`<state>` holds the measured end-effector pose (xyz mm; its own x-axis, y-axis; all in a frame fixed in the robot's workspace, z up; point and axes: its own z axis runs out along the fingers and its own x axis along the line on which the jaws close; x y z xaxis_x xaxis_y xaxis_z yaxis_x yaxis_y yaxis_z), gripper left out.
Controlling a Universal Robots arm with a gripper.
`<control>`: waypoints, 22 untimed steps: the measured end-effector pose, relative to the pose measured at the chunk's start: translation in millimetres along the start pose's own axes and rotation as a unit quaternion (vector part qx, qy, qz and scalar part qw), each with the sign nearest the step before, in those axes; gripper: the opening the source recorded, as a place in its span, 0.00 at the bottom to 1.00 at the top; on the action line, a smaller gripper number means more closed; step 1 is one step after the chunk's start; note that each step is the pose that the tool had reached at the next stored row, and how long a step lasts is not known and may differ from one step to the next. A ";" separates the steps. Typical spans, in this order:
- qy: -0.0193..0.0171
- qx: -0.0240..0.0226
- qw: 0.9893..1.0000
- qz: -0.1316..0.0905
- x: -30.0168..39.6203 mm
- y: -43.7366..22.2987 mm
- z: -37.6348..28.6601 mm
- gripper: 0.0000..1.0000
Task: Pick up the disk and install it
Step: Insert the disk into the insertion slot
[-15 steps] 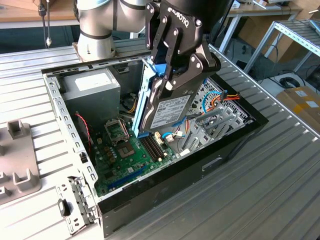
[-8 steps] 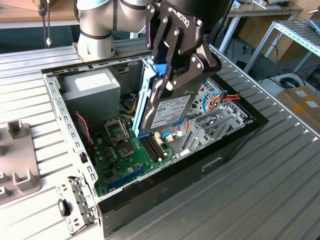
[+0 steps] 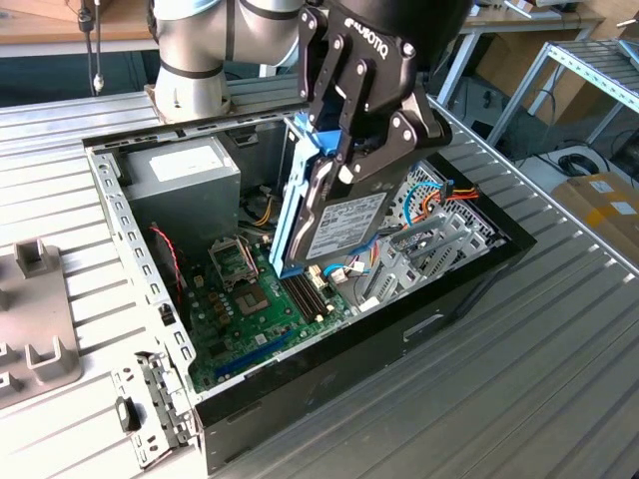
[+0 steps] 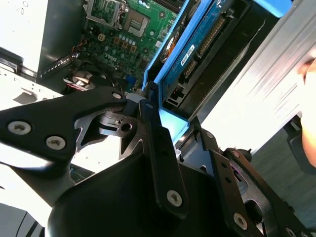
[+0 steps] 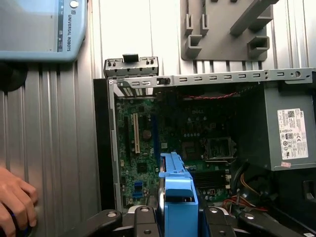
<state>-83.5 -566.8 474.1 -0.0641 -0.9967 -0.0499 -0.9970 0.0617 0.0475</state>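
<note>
The disk [image 3: 344, 235] is a dark grey drive with a white label and a light blue bracket [image 3: 293, 195] along its edges. It hangs tilted on edge above the open computer case [image 3: 120, 225], over the motherboard [image 3: 245, 304] and beside the drive bay [image 3: 429, 249]. My gripper [image 3: 339, 170] is shut on the disk's upper end. In the first wrist view the blue bracket [image 5: 177, 190] stands between the black fingers [image 5: 143, 219]. In the second wrist view the disk [image 4: 197, 44] extends away from the gripper [image 4: 170, 123], circuit-board side showing.
A grey power supply box [image 3: 185, 175] fills the case's far corner, and coloured cables [image 3: 454, 195] lie by the bay. A grey fixture [image 3: 35, 319] sits at the exterior view's left. A person's hand [image 5: 15, 205] rests on the ribbed table beside the case.
</note>
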 end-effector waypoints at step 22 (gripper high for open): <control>0.000 0.000 1.000 0.000 1.1 -28.5 -1.3 0.37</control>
<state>-55.1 -569.7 474.0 -0.0640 -0.9967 -0.0500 -0.9970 0.0617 0.0475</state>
